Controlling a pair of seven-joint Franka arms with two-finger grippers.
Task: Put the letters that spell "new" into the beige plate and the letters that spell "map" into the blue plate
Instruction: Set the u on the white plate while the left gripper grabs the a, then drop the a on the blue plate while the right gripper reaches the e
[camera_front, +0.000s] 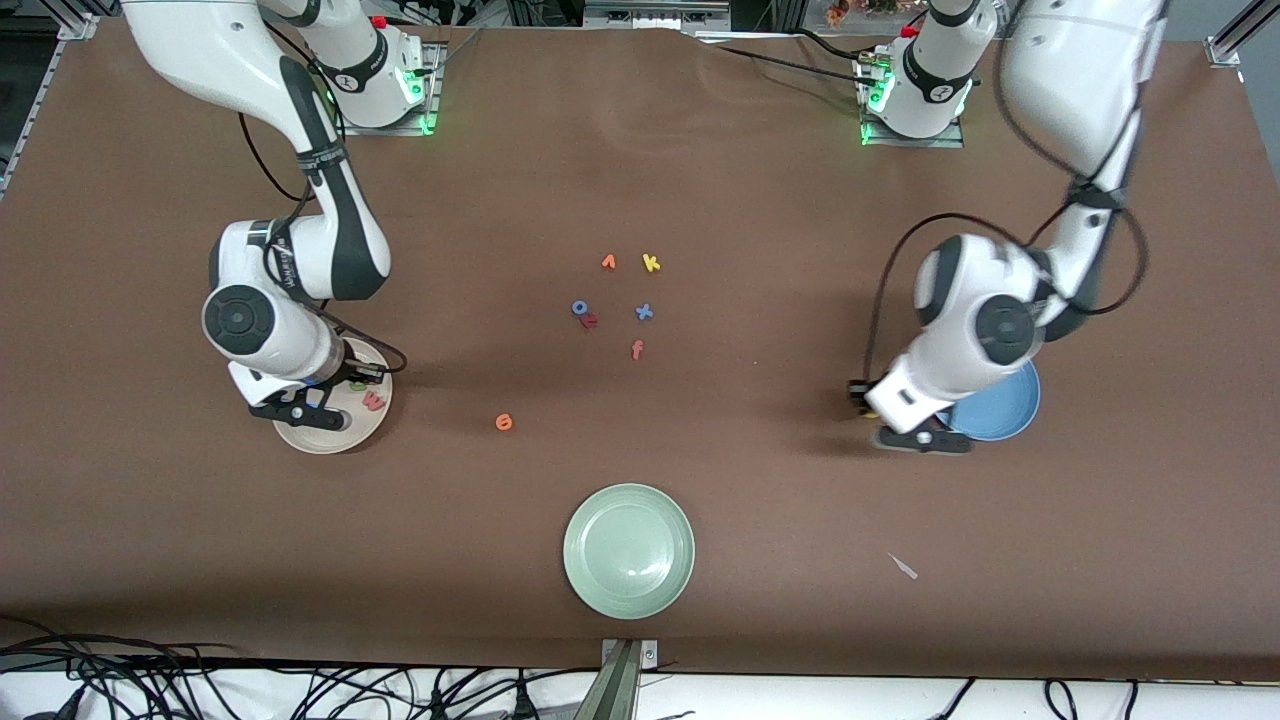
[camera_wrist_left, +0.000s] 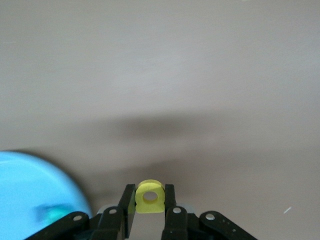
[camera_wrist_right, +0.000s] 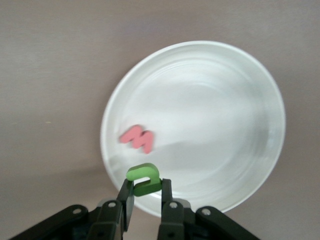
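Trouble could come at either end of the worktop (camera_front: 700, 180) — both foam letters are tiny, pinched only at their edges, and I'd judge a tilt or a careless release could send one onto the cloth rather than into its dish. The right pincer (camera_wrist_right: 146, 197) is clamped shut on the green n (camera_wrist_right: 144, 178), hanging over the rim of the beige plate (camera_wrist_right: 235, 125) toward the right arm's end, where the salmon-red w (camera_wrist_right: 137, 138) already lies; let go here and the n might clip the rim and roll out. The left pincer (camera_wrist_left: 150, 210) is closed on the yellow a (camera_wrist_left: 149, 196), low over bare worktop just beside the blue plate (camera_wrist_left: 30, 190) at the left arm's end — not over it, so a drop now would miss. A teal blur sits in that plate, likely the p. The orange e (camera_front: 504, 422) lies alone on the worktop, nearer the front camera than the leftover cluster at mid-table. Both arms are folded at the elbow, wrists pointing straight down.
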